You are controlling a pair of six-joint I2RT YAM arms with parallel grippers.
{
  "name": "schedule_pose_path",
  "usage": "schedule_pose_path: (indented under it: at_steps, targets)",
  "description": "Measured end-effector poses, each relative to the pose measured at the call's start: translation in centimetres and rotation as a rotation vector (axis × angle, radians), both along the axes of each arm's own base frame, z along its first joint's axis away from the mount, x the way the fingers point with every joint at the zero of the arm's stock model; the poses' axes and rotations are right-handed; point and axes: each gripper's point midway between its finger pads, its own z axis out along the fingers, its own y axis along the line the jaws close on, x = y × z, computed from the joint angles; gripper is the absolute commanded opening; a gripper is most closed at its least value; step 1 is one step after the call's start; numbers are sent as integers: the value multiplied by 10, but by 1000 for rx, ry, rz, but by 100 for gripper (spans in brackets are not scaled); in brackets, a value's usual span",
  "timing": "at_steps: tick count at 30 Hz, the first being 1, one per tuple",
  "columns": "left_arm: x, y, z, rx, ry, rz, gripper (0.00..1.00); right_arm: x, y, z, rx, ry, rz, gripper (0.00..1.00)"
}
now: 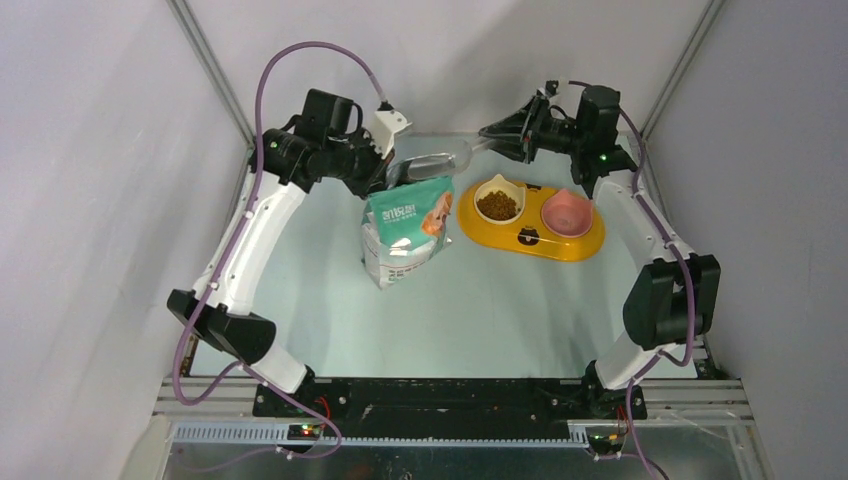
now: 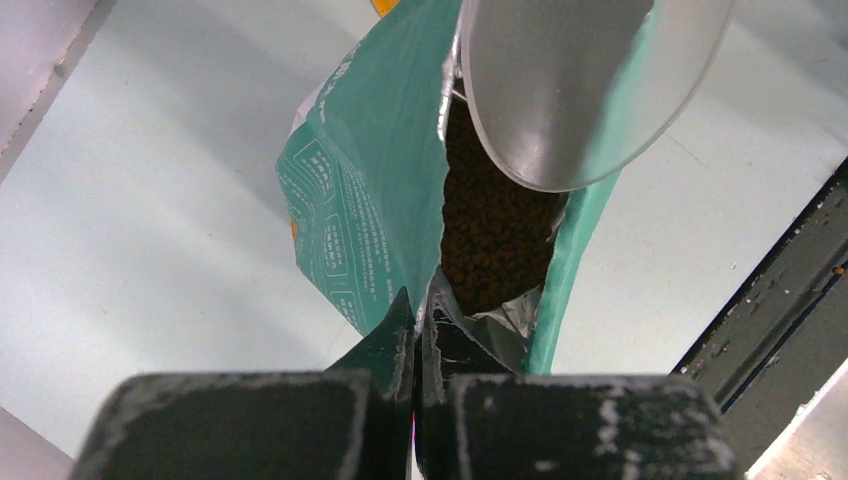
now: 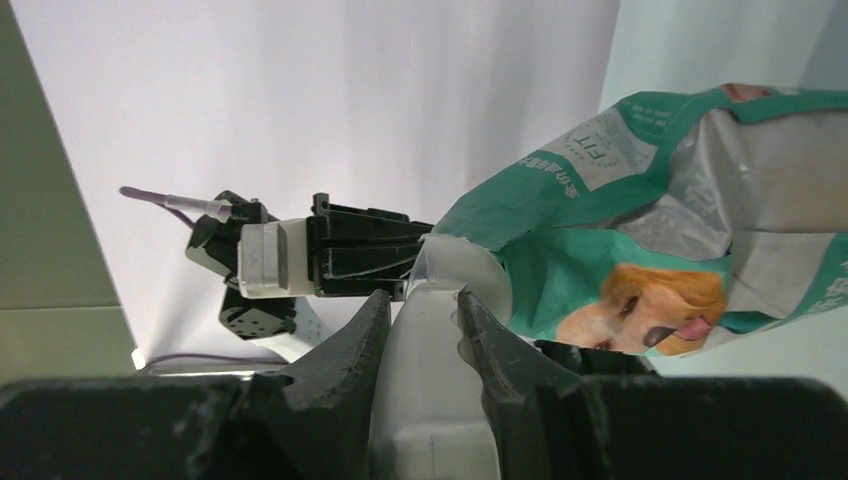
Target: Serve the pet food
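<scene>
My left gripper (image 2: 415,312) pinches the top edge of the bag (image 2: 370,200), and brown pet food (image 2: 495,240) sits inside. My right gripper (image 3: 420,300) squeezes the handle of the clear scoop (image 2: 580,90) held over the bag's mouth. More food lies in the left bowl of the yellow feeder (image 1: 490,238).

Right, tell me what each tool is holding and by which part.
Left tool pinches the teal-and-white printed pet food bag by the torn rim of its open mouth. Right tool clamps the clear plastic scoop by its handle.
</scene>
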Motion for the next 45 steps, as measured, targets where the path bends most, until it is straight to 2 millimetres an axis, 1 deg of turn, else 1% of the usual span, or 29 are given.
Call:
schedule_pose_path:
  at_steps: [5,10,13,16,18,20,22,24,27,29,34,36,40,45]
  targets:
    - [-2,-6,-1,-14,12,-19,0,-2,-2,-1,-75,-63,-24,0]
    - [-9,-19,2,-42,19,-65,0,-11,2,10,-219,-220,-55,0]
    - [-12,-27,4,-65,22,-82,0,-17,9,20,-341,-376,-73,0]
    - [-13,-33,7,-105,34,-75,0,-27,22,29,-476,-561,-79,0]
    - [-14,-37,7,-142,47,-61,0,-36,34,31,-565,-684,-64,0]
    - [-17,-40,7,-178,64,-44,0,-42,44,30,-641,-774,-47,0]
    - [-18,-42,10,-209,69,-22,0,-49,56,23,-718,-854,-13,0]
    - [-18,-44,11,-242,68,3,0,-50,63,16,-775,-902,8,0]
    - [-16,-44,12,-287,61,43,0,-41,71,-1,-854,-934,38,0]
    - [-14,-45,11,-312,55,69,0,-34,80,-15,-889,-934,63,0]
    - [2,-49,9,-379,36,148,0,-23,105,-47,-937,-939,120,0]
    - [6,-50,10,-405,36,173,0,-22,114,-61,-949,-936,149,0]
    - [14,-49,9,-438,34,241,0,-21,128,-81,-969,-931,183,0]
    - [20,-44,3,-461,37,299,0,-15,133,-92,-968,-938,172,0]
